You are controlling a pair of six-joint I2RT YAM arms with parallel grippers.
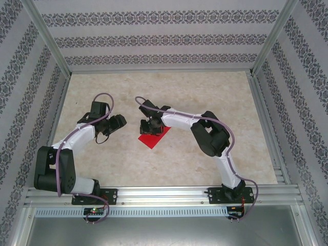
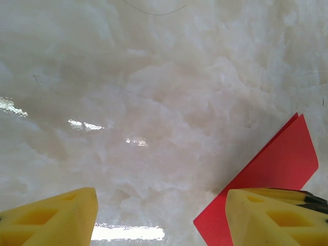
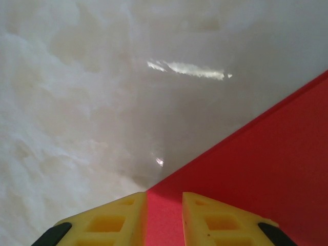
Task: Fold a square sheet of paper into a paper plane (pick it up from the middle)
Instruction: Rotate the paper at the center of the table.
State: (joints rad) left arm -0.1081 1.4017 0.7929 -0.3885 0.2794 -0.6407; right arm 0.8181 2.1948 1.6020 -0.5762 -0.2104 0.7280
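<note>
No text, label, brand, number or sign can be read in any view; the white wall panels with grey printed bands [image 1: 154, 38] carry repeating ornament, not letters; the small circuit boards on the metal rail below those panels [image 1: 95, 210] are too small to show any marking.
</note>
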